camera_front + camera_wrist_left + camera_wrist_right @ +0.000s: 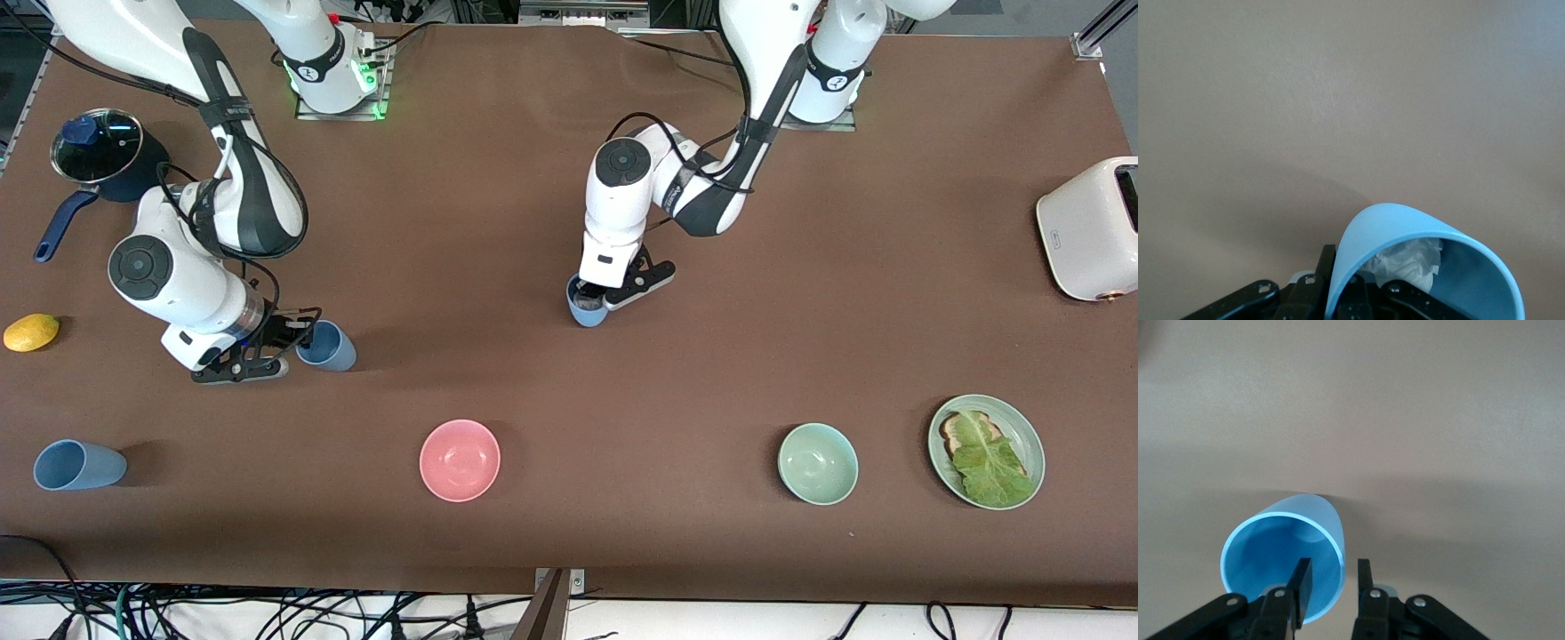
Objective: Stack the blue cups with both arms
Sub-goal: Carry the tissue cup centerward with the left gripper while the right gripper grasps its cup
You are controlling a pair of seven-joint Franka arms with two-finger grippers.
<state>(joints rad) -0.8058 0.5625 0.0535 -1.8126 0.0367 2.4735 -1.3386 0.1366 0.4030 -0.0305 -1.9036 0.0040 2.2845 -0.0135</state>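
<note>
Front view shows you no stacking yet: left hand (594, 296) clamps one blue cup (586, 309), right hand (286, 342) reaches for another cup (327, 346)'s rim, third cup (77, 465) waits on the desk (569, 551).

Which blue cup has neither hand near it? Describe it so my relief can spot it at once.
Start at the yellow lemon at the right arm's end of the table. Nearer the front camera stands the free blue cup, in line with the pink bowl. It stands upright, no hand near.
</note>
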